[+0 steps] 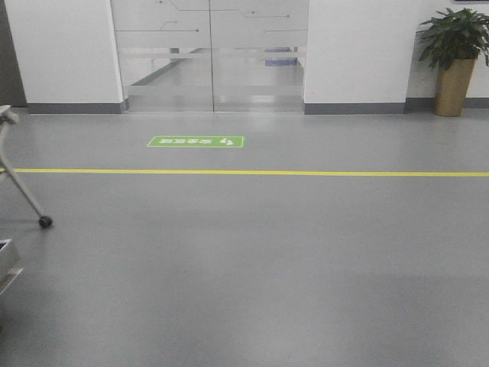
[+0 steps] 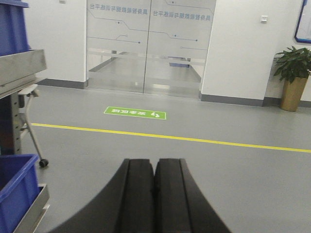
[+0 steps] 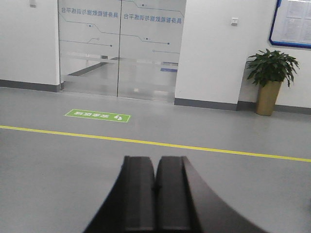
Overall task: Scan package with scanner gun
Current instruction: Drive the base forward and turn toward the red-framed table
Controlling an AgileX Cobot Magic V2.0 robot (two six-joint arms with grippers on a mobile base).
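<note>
Left claw (image 2: 154, 165) is pinched tight, its two black fingers (image 2: 138, 194) pressed flat against each other with nothing between them, and the right claw (image 3: 156, 164) is closed the same way and just as empty. Neither the package nor the scanner gun shows in any view, so their place cannot be told. Ahead of both claws, across bare grey floor, a yellow line (image 2: 194, 140) runs from side to side. Just beyond it and left of centre lies a green floor sticker (image 2: 135, 113) with white characters and footprint marks, too small to read. Farther ahead stand frosted glass doors (image 2: 150, 48) carrying a row of blue Chinese characters along the top, which look mirror-reversed, above thin circuit-like lines. Ahead and to the right, a potted plant (image 2: 294, 73) stands against the white wall, and a blue-framed notice board (image 3: 294, 22) hangs above it, its sheets illegible. Close on the left claw's left side is a metal rack (image 2: 22, 65) holding a blue bin (image 2: 17, 194).
</note>
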